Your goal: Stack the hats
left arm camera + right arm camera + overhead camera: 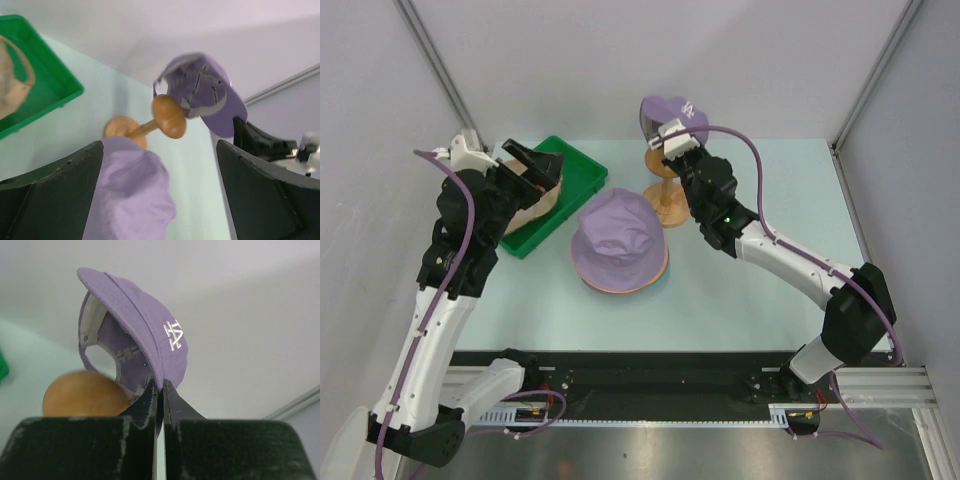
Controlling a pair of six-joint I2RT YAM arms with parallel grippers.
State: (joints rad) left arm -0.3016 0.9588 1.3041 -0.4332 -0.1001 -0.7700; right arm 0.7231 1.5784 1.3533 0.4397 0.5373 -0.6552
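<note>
A lavender bucket hat (618, 235) (131, 192) lies mid-table on top of another hat whose orange-pink brim (638, 283) shows beneath it. A purple baseball cap (672, 112) (135, 322) (205, 92) is lifted off the knob of a wooden stand (669, 195) (168, 116) (84, 395), and my right gripper (673, 138) (160, 386) is shut on the cap's lower edge. A tan cap (532, 205) (12, 82) lies in a green tray (575, 165) (47, 95). My left gripper (542, 168) (160, 200) stands open over the tray, holding nothing.
Grey walls enclose the table at the back and both sides. The wooden stand rises just behind and right of the lavender hat. The right arm (790, 260) crosses the right half of the table. A black rail (650, 385) runs along the near edge.
</note>
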